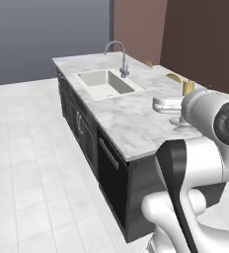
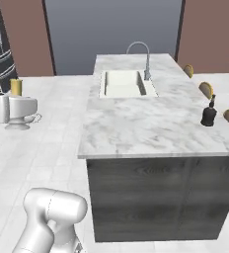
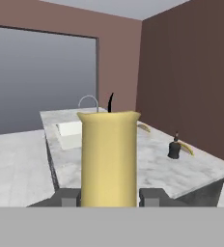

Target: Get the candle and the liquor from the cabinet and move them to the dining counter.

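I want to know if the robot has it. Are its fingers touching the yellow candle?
Touching. The hand view shows the candle standing between the fingertips, which press both of its sides with no gap; the gripper is shut on it.

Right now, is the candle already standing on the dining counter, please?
No, the candle sits clamped in the pincer, off the dining counter.

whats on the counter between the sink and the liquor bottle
Nothing: bare marble lies between the sink and the liquor on the dining counter, seen in the right base view.
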